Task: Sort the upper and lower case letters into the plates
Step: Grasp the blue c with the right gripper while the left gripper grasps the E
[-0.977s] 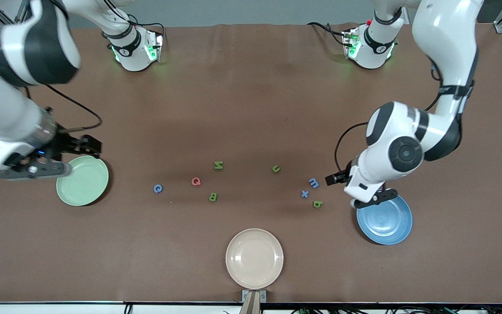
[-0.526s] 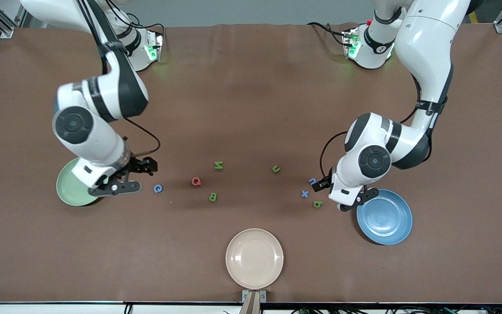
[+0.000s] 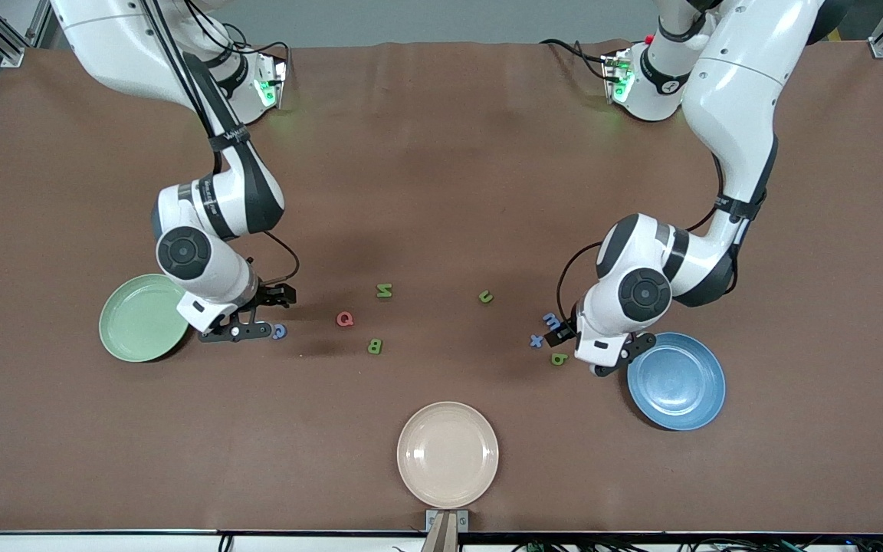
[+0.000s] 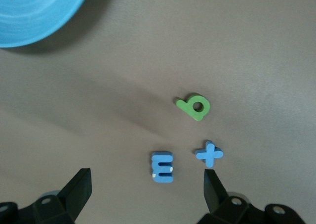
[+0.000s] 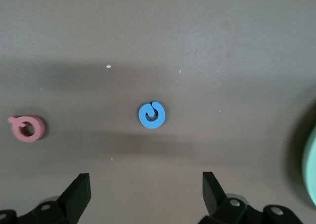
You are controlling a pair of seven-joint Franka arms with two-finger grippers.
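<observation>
Your pale mint green round plate [image 3: 141, 318] is sitting toward the right arm's end of the table. Beside it, your right gripper [image 3: 246, 322] is hovering with fingers spread wide over a small blue foam letter G [image 5: 151, 115]. Your left gripper [image 3: 581, 337] is hanging wide open over a blue foam letter m [image 4: 162, 167], beside the medium blue round plate [image 3: 676, 381].

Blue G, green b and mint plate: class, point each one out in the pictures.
Blue G [image 5: 151, 114], right wrist view, on its ring.
Green b [image 4: 196, 106], left wrist view, on its bowl's rim.
Mint plate [image 3: 116, 349], front view, on its bare rim.
</observation>
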